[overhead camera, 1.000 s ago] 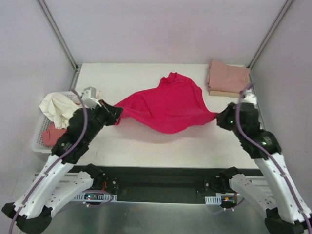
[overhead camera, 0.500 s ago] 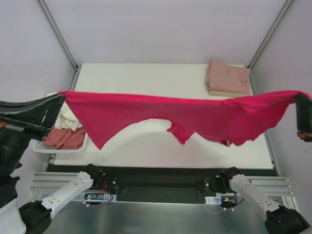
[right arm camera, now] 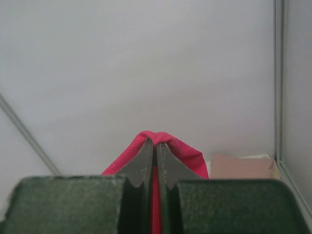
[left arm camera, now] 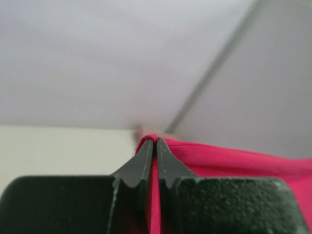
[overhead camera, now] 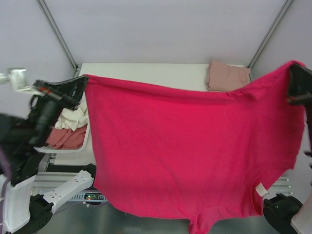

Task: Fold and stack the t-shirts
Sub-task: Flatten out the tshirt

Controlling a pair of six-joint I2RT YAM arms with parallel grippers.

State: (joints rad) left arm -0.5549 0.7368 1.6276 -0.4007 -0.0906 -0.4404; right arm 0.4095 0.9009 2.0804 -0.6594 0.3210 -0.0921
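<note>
A crimson-red t-shirt hangs spread wide in the air, high above the table, and hides most of it. My left gripper is shut on its upper left corner; the left wrist view shows red cloth pinched between the closed fingers. My right gripper is shut on its upper right corner; the right wrist view shows red cloth between the closed fingers. A folded dusty pink t-shirt lies on a tan one at the table's far right corner. Cream and salmon-pink t-shirts lie in the basket.
A white lattice basket stands at the table's left edge. The white table shows only as a strip at the back. Slanted metal frame posts rise at both back corners. The folded stack also shows in the right wrist view.
Both grippers have lifted the red t-shirt off the table and pulled its corners apart. It went from a crumpled heap to a taut band to a sheet hanging close to the camera.
</note>
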